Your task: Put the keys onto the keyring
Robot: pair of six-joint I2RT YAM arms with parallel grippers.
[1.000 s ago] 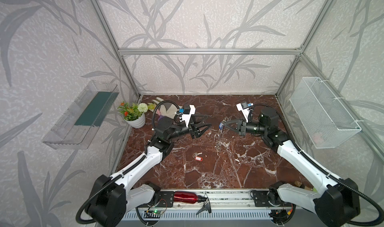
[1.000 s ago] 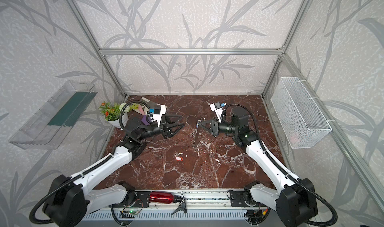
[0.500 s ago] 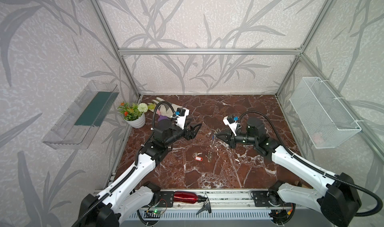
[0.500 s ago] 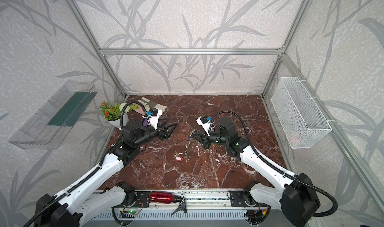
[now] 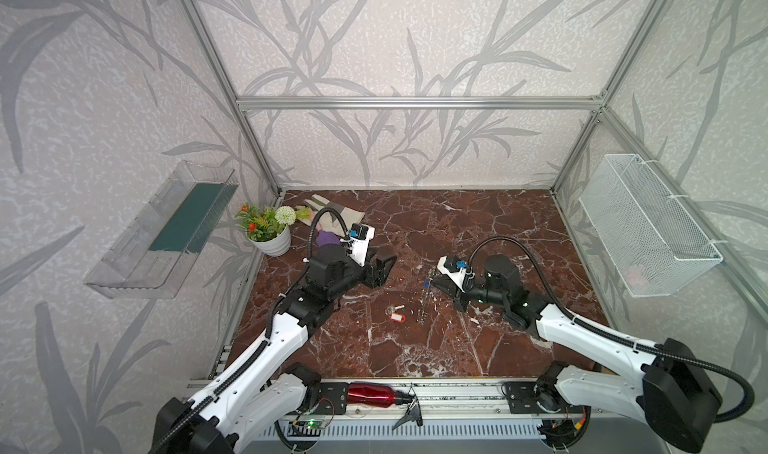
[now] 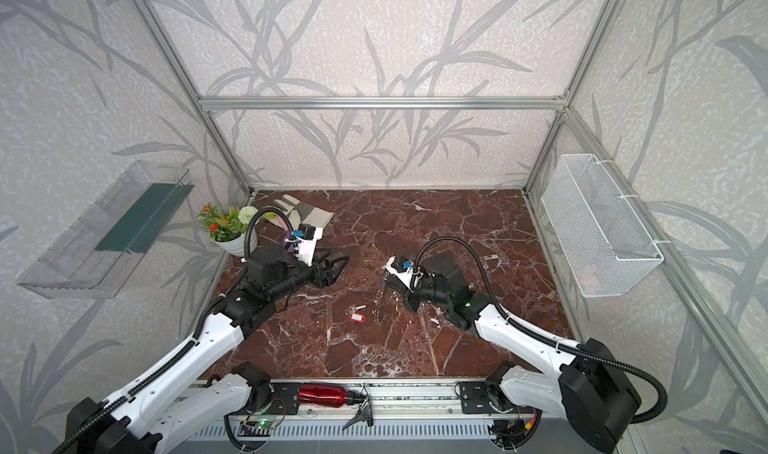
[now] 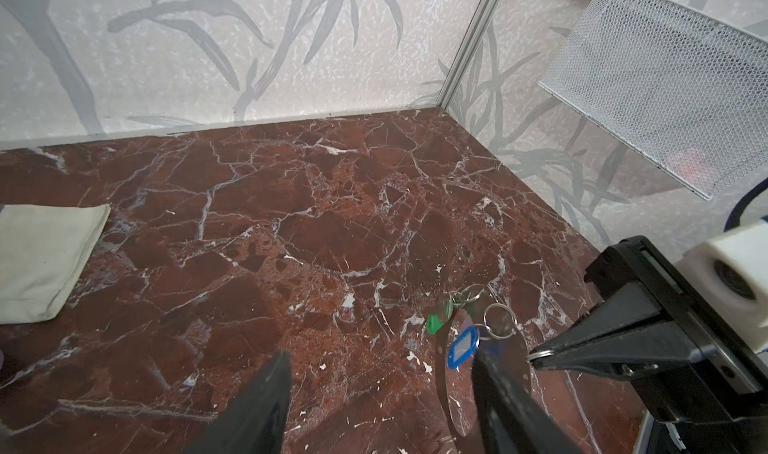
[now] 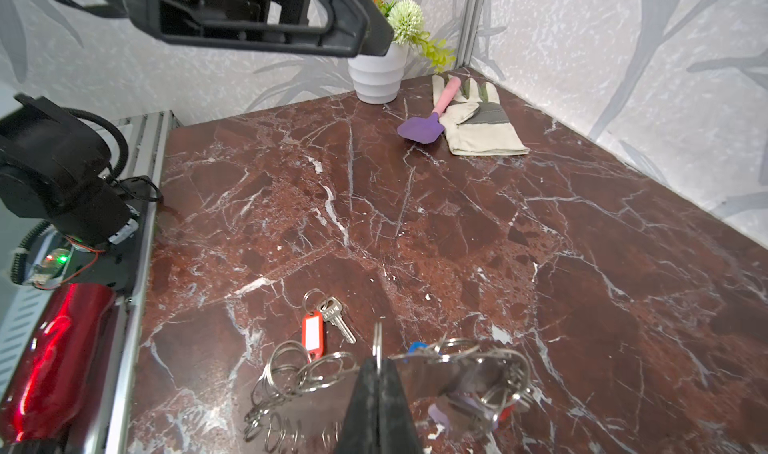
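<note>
Key (image 5: 397,307) with a red tag (image 5: 396,316) lies flat on the table (image 5: 457,348), alone, toward the front in both top views. Just right of it the keyring (image 5: 424,304) hangs edge-on, a grey plate fringed with split rings. Whether its lower end touches the table I cannot tell. A blue tag (image 7: 462,348) and a green tag (image 7: 435,322) dangle from rings on it. The right gripper (image 8: 378,362) has its jaws clenched on one split ring at the plate's upper edge and carries the keyring. Left of the keyring and a little farther back, the left gripper (image 7: 381,353) hangs above the table. Its jaws are spread with nothing between them, and it points toward the keyring without touching it. Farther back on the left lies a purple trowel (image 8: 419,127), its pink handle across a glove (image 8: 478,119). A white plant pot (image 8: 376,78) stands beside them near the rear corner.
</note>
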